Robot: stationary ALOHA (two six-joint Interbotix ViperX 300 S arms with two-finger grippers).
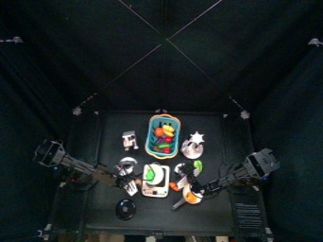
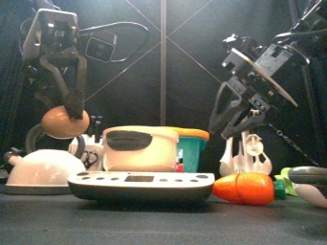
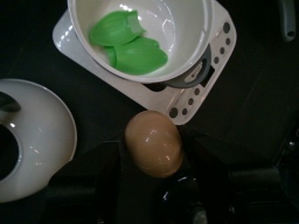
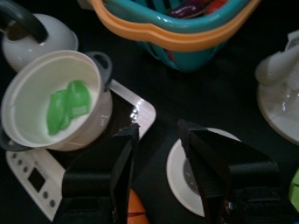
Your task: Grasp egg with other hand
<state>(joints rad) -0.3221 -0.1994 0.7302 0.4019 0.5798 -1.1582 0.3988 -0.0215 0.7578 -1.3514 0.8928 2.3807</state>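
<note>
The egg point(image 3: 155, 144), brown and smooth, sits between the jaws of the left gripper point(image 3: 152, 166), which close on its sides and hold it up off the worktop point(image 2: 153, 225). In the front view the egg point(image 2: 65, 122) hangs at the left, above a white kettle point(image 2: 42, 170) and just left of a white pot point(image 2: 143, 148) that rests on a flat white kitchen scale point(image 2: 141, 185). The left wrist view looks down past the egg to that pot point(image 3: 187, 35), which holds green leafy pieces point(image 3: 128, 44), and to the scale's button-lined edge point(image 3: 198, 83) below it; the rounded white kettle point(image 3: 41, 140) lies to one side. The right gripper point(image 4: 158, 162) hangs at the right with its jaws standing wide apart and nothing between them. Its wrist view shows a white dish point(image 4: 187, 175) on the worktop under the gap in the jaws, the pot of greens point(image 4: 59, 109) nearby, and an orange and teal basket point(image 4: 187, 26) of toy food farther off. In the front view the right gripper point(image 2: 236, 120) is well apart from the egg, with the pot between them. A toy carrot point(image 2: 246, 188) lies on the worktop at the front right, beside the scale. From above, the basket point(image 1: 164, 135) stands at the back of the worktop, behind the scale.
</note>
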